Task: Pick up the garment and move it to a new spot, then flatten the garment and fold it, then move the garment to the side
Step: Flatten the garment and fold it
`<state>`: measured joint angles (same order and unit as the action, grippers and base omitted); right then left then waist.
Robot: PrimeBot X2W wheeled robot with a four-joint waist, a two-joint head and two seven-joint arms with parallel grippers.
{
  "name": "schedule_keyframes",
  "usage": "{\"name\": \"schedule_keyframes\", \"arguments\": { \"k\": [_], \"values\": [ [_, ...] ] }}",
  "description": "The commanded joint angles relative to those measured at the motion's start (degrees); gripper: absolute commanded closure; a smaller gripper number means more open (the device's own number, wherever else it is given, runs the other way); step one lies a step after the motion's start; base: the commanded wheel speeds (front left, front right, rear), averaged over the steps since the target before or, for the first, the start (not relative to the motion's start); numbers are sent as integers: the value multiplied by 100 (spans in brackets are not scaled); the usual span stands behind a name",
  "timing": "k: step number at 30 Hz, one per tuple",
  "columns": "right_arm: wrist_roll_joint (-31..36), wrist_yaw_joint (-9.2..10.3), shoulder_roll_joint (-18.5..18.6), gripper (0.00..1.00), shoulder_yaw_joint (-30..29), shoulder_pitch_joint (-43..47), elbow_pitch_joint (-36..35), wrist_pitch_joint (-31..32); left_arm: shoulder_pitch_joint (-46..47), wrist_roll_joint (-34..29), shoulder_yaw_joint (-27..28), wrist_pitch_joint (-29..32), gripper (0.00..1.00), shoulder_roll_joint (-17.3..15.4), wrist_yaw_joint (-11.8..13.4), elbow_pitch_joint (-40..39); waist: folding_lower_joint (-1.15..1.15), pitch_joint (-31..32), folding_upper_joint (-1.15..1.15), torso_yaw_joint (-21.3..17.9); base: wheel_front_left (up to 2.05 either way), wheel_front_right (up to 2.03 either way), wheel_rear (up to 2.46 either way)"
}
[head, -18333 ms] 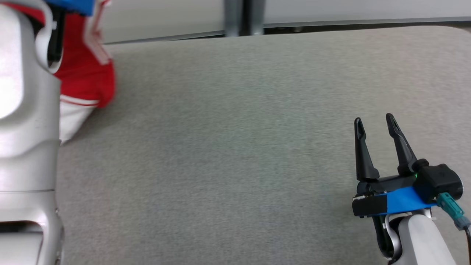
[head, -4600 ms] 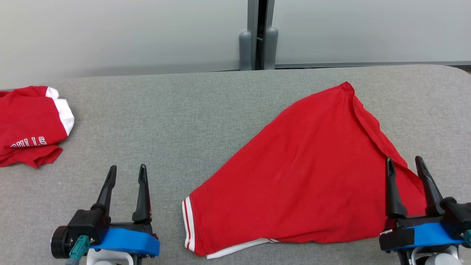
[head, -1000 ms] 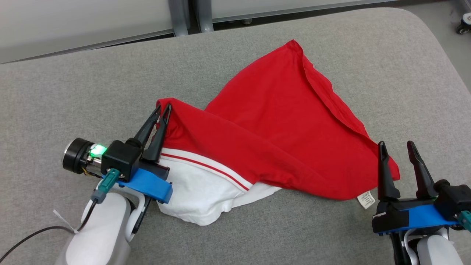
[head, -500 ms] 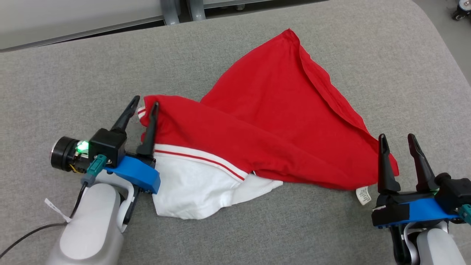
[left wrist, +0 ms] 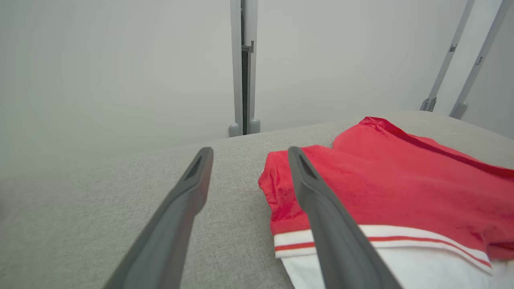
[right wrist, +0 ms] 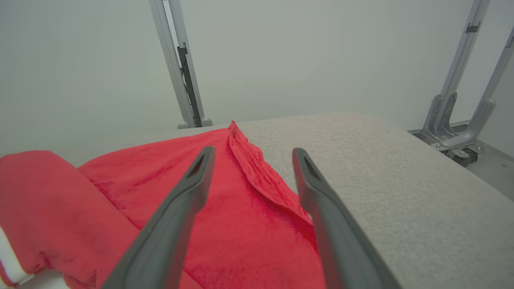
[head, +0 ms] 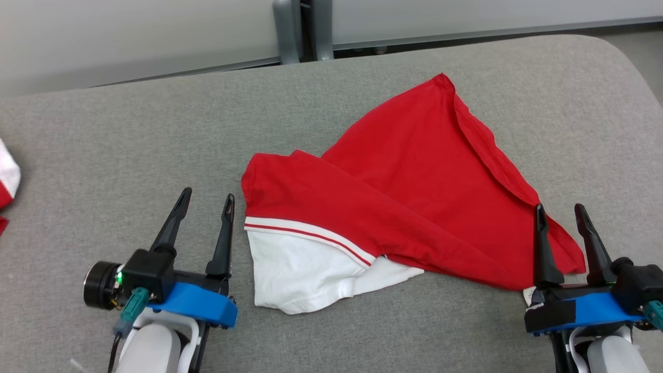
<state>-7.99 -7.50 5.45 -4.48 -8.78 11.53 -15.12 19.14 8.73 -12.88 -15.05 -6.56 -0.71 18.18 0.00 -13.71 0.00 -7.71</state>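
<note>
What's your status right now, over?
Left gripper open, empty, just left of garment. Right gripper open, over its right corner. Garment rumpled, white inside showing, not flat. Other cloth far left, well apart.

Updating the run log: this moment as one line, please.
stage: flattening | garment: red and white, partly folded over, on table | left gripper: open, empty, beside garment | right gripper: open, empty, at garment's corner

There are two garments: one red and white garment (head: 414,171) and a bit of a second garment (head: 6,178). There are two grippers, the left gripper (head: 207,194) and the right gripper (head: 559,206), each with two fingers (head: 171,223). There is one grey table (head: 129,134) and two grey posts (head: 286,31) behind it.
</note>
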Motion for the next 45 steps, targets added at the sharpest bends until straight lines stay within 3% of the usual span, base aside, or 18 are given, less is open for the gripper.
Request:
{"name": "schedule_keyframes", "arguments": {
  "k": [1,13,22,30,37,45],
  "values": [
    [33,2,-18,0,2,89,-5,-4,-280,-30,141,-17,0,21,39,-189,0,194,0,203,0,0,0],
    [72,2,-76,0,-6,332,21,-4,-1379,-248,871,-17,0,250,123,-1207,0,574,0,518,0,0,0],
    [82,2,-95,0,-13,373,45,-4,-1468,-295,788,-17,0,343,-125,-1297,0,620,0,577,0,0,0],
    [69,2,-109,0,77,353,87,-4,-1296,-85,114,-18,0,360,-379,-624,0,620,0,461,0,0,0],
    [46,2,-101,0,68,328,111,-4,-1121,68,-514,-18,0,356,-454,206,0,534,0,328,0,0,0],
    [7,2,-86,0,44,244,139,-4,-885,125,-804,-18,0,356,-461,1108,0,395,0,217,0,0,0]
  ]
}}
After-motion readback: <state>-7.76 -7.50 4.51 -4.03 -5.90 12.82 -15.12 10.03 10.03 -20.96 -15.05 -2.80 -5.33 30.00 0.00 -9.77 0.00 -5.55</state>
